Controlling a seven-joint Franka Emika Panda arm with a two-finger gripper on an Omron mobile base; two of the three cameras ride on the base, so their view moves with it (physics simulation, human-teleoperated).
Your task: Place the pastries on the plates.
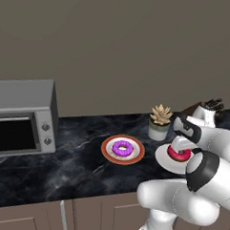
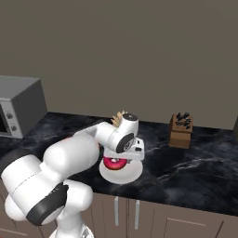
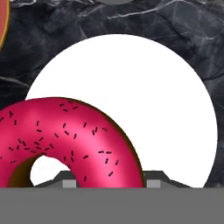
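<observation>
The purple-frosted donut [image 1: 122, 148] lies in the middle of the orange-rimmed plate [image 1: 105, 147], whose edge also shows in the hand view's top left corner [image 3: 3, 22]. To its right is the plain white plate [image 1: 162, 155] [image 2: 130, 175] [image 3: 153, 96]. The red-pink donut [image 1: 178, 154] [image 2: 114, 163] [image 3: 65, 131] with dark sprinkles is over the near left part of this plate, low above it or touching it. My gripper [image 1: 181, 148] [image 2: 118, 158] [image 3: 109, 179] points down from above and is shut on one side of the donut's ring.
A grey microwave [image 1: 21, 117] [image 2: 16, 111] stands at the left of the black marble counter. A potted succulent [image 1: 160, 121] stands just behind the plates. A knife block [image 2: 181, 130] stands at the back right. The counter's front edge runs close below the white plate.
</observation>
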